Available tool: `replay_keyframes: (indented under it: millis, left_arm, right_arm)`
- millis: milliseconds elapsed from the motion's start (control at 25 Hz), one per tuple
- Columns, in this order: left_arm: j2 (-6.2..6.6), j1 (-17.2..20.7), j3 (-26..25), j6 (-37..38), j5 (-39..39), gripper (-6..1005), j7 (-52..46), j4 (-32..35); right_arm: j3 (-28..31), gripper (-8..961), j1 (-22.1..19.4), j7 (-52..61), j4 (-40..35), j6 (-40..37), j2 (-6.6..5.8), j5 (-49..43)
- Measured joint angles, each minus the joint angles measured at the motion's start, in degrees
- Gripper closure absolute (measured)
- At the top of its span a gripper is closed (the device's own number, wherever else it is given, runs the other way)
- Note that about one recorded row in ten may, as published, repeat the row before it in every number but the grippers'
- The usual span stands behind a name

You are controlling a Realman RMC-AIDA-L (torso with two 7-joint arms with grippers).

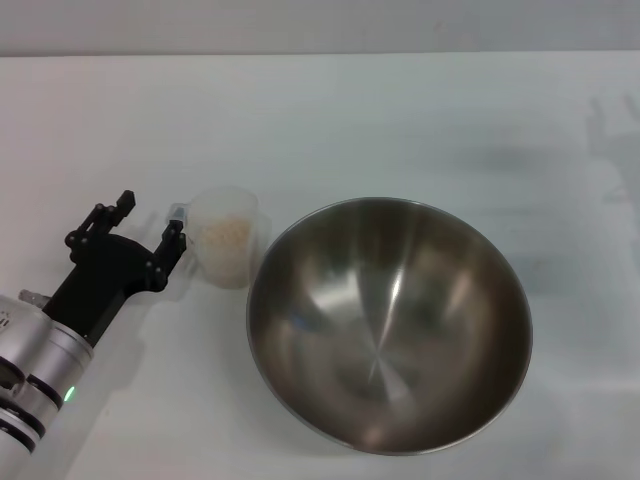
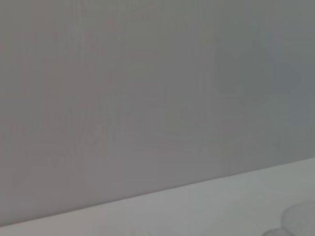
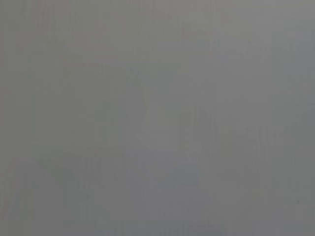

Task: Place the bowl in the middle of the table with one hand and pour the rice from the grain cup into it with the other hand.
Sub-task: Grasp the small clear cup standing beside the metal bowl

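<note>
Bowl (image 1: 390, 325) already set near the middle of the bench (image 1: 400, 120), a little toward the near edge; by the look of it, placing done and pouring not yet begun. Step in hand, as judged: taking hold of the cup (image 1: 228, 238) with the left claw (image 1: 148, 225). Left claw on the left side of the bench, spread wide, one finger (image 1: 172, 240) touching or just beside the cup's handle, the other well to the left and clear of it. Nothing pinched yet. Right claw out of sight in every view; only a faint shadow at the far right of the bench.

Cup upright, just left of the bowl, its wall very close to the bowl's rim, whether touching hard to tell. Rice (image 1: 225, 235) inside, filling the cup partway.

Next move, as judged: shifting the claw rightward to bracket the handle or cup wall, closing gently, lifting clear of the bowl's rim, then tipping the lip over the bowl's hollow.

Bowl: brushed steel, wide, round, deep, shiny inside with streaked reflections, thin rim; likely to slide if nudged. Cup: frosted, translucent plastic, small, light, thin-walled, probably easy to tip or squeeze out of shape. Rice: pale beige, loose, granular, apt to scatter if poured fast. Bench: plain white, flat, matte.
</note>
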Motion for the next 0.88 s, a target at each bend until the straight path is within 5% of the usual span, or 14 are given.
replay_keyframes:
  millis: [280,480,880]
  left_arm:
    - [-0.04,0.1,0.24,0.15,0.06,485,-0.01,-0.09]
    - [-0.04,-0.06,0.32,0.03,0.29,727,-0.15,-0.09]
    - [-0.04,-0.59,-0.11,2.57,0.1,921,0.26,-0.95]
  right_arm:
    - [-0.02,529,0.06,0.0,0.0,0.05,0.0,0.0]
    - [-0.01,530,0.05,-0.06,0.06,0.05,0.0,0.0]
    - [-0.01,529,0.08,-0.44,0.51,0.09,-0.04,0.0]
